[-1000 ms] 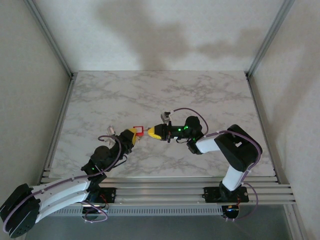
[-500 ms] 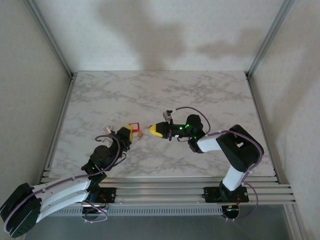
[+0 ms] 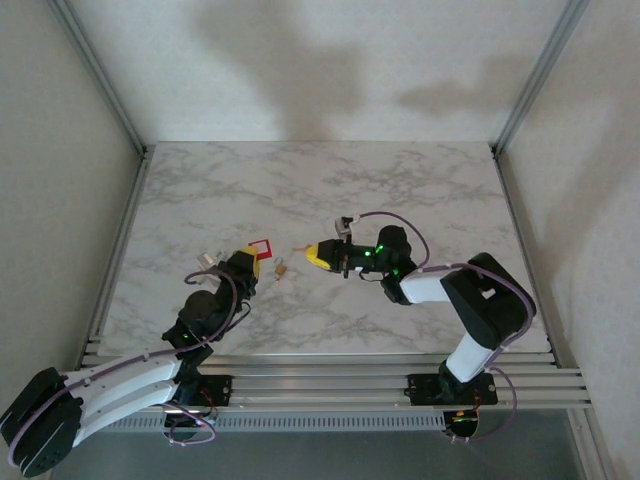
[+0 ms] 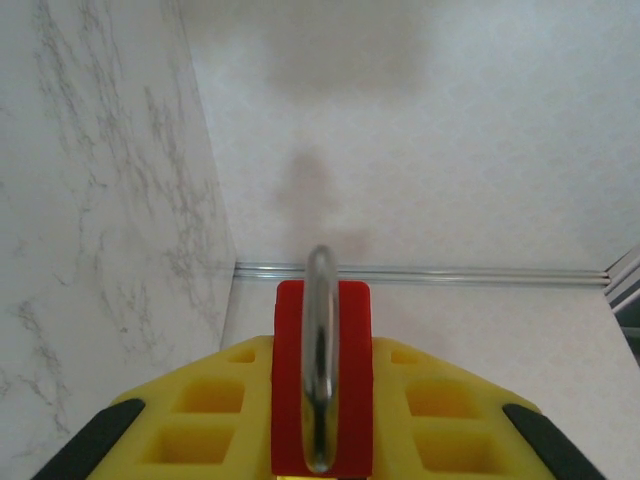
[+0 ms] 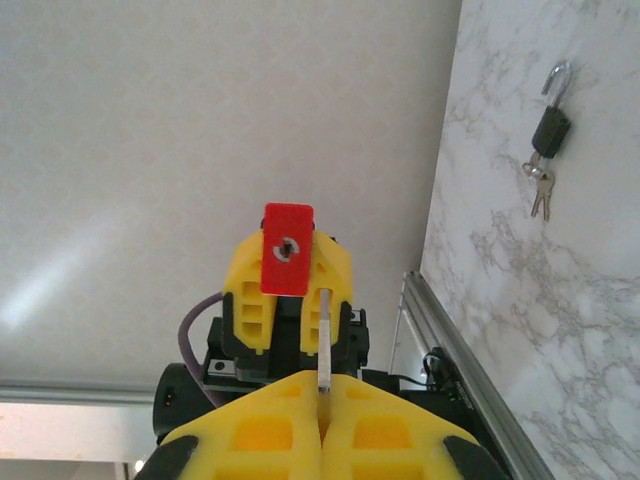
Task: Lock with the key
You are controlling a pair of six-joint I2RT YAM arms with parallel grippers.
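Observation:
A red padlock [image 3: 263,246] with a silver shackle [image 4: 320,340] is clamped between the yellow fingers of my left gripper [image 3: 253,259], left of the table's middle. In the right wrist view the padlock [image 5: 288,248] shows its keyhole face toward the camera. My right gripper [image 3: 314,254] is shut on a thin silver key [image 5: 324,335] that sticks out from between its fingers toward the padlock. The key tip stops short of the padlock, slightly to the right of the keyhole and below it. The two grippers face each other with a gap between them.
A small black padlock with a bunch of keys [image 5: 548,140] lies on the marble table [image 3: 420,190], below the gap between the grippers [image 3: 282,268]. Metal rails [image 3: 330,380] run along the near edge by the arm bases.
The two grippers have drawn apart: the left one moved left with the red padlock, the right one pulled back right with the key. The small padlock on the table between them is now uncovered.

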